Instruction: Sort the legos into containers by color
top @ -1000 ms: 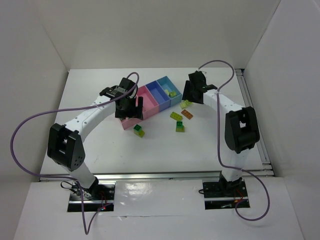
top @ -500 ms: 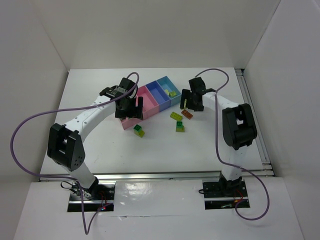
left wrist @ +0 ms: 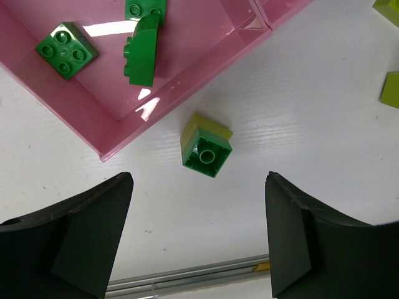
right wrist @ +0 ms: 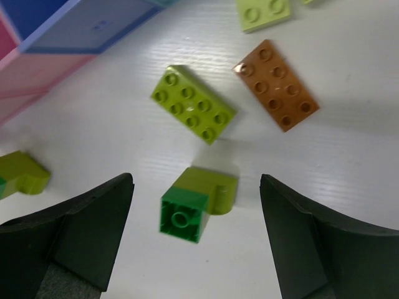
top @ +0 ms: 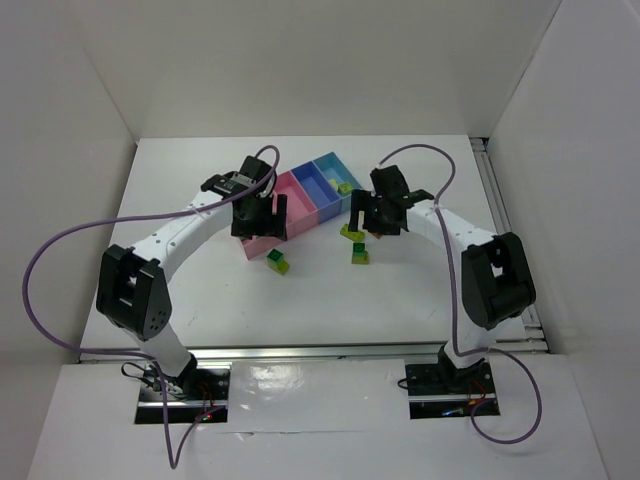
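The joined bins lie mid-table: larger pink (top: 256, 246), small pink (top: 291, 188), medium blue (top: 316, 186), light blue (top: 331, 166). My left gripper (top: 258, 226) is open and empty over the larger pink bin (left wrist: 206, 37), which holds three dark green bricks (left wrist: 65, 51). A green and yellow-green joined piece (left wrist: 206, 149) lies just outside it. My right gripper (top: 366, 224) is open and empty above another green and yellow-green piece (right wrist: 196, 202), a yellow-green brick (right wrist: 193, 104) and the orange brick (right wrist: 276, 84). A yellow-green brick (top: 345, 187) sits in the light blue bin.
More yellow-green bricks lie on the table near the bins (right wrist: 263, 12). White walls enclose the table on three sides. A metal rail (top: 340, 350) runs along the near edge.
My right gripper has moved left and nearer, from beside the light blue bin to above the loose bricks. The left arm has not moved.
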`<state>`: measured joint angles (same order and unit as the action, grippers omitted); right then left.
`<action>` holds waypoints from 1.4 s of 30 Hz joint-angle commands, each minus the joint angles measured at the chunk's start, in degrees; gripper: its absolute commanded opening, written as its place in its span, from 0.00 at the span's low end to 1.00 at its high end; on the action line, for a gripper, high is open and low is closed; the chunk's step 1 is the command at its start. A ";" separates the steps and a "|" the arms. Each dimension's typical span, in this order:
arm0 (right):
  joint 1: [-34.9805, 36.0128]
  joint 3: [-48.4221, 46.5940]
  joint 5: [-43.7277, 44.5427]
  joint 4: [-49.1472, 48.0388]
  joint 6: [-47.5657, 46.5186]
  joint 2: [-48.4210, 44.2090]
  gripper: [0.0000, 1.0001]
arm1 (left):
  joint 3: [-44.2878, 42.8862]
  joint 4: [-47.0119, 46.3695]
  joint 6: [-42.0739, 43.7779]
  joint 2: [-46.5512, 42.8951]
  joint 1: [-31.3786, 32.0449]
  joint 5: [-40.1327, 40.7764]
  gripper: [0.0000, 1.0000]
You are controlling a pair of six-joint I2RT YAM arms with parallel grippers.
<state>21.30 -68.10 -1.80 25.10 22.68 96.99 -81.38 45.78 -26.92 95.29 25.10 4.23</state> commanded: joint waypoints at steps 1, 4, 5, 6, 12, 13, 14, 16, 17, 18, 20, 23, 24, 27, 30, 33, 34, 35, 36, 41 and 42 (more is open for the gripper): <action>2.25 0.60 -1.26 2.67 1.58 -2.33 0.89 | -1.58 -0.34 1.25 0.95 0.39 -0.45 0.89; 2.78 0.07 -2.67 4.07 2.37 -0.32 0.87 | -2.20 -0.34 1.25 0.95 0.91 0.17 0.89; 2.78 0.07 -2.16 4.08 2.89 0.21 0.85 | -2.20 -0.86 1.25 0.95 0.91 0.17 0.89; 2.78 0.07 -2.15 4.08 2.90 0.22 0.85 | -2.20 -0.87 1.25 0.26 0.91 0.17 0.89; 3.83 0.07 -1.10 4.60 4.04 0.22 0.74 | -2.20 -0.87 1.25 0.25 0.91 0.17 0.89; 4.45 0.07 -0.58 5.13 4.04 0.22 0.74 | -2.20 -0.87 1.25 0.25 0.91 -0.36 0.89; 4.45 0.07 -1.27 5.13 4.04 0.22 0.72 | -1.59 -0.87 1.25 0.25 0.91 -0.88 0.89; 5.07 0.59 -3.72 3.56 3.35 0.22 0.69 | -1.58 -1.39 1.25 -0.36 0.91 -1.41 0.89; 6.46 0.60 -5.47 1.81 3.34 -0.31 0.67 | -1.58 -1.39 1.25 -0.36 0.91 -1.42 0.89; 7.08 0.60 -8.80 1.10 2.82 -0.31 0.67 | -1.58 -1.39 1.25 -0.36 0.91 -1.42 0.89; 8.75 -0.11 -11.81 -0.22 2.81 0.30 0.66 | -1.58 -1.39 1.87 -0.36 0.91 -1.94 0.89; 9.81 -1.25 -17.00 -1.54 1.50 0.92 0.66 | -2.11 -1.39 1.87 -0.36 1.44 -2.47 0.89; 9.81 -1.25 -17.61 -1.55 1.49 0.92 0.66 | -2.11 -1.39 1.87 -0.36 1.44 -3.25 0.89; 9.29 -1.25 -13.25 -1.03 0.97 -1.71 0.68 | -3.60 -1.39 2.40 0.16 2.66 -4.66 0.89; 6.57 -0.20 -4.40 0.73 3.23 -5.75 0.72 | -4.92 -1.39 3.96 0.87 5.90 -6.95 0.89; 2.54 2.43 2.49 4.76 8.50 -9.01 0.75 | -6.32 -1.39 7.65 3.14 9.51 -8.09 0.93; 1.56 3.05 6.16 5.82 9.39 -9.53 0.77 | -6.33 -2.00 8.36 3.76 11.88 -8.10 0.94; 0.68 4.45 7.76 6.70 10.19 -10.76 0.77 | -6.94 -2.01 8.89 4.38 13.03 -7.40 0.96; -0.63 5.16 10.91 8.45 11.93 -11.47 0.78 | -7.55 -2.01 8.90 4.99 15.22 -5.57 0.97; -4.51 8.76 12.36 10.05 13.53 -15.51 0.78 | -10.37 -3.94 6.45 10.69 18.93 -0.46 1.00; -5.03 9.29 11.83 10.05 13.53 -15.52 0.78 | -10.98 -4.47 5.31 11.49 19.45 0.68 1.00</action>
<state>17.26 -60.23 7.01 32.34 33.89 83.88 -89.36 43.16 -20.82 104.29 44.25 0.71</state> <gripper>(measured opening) 0.780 0.998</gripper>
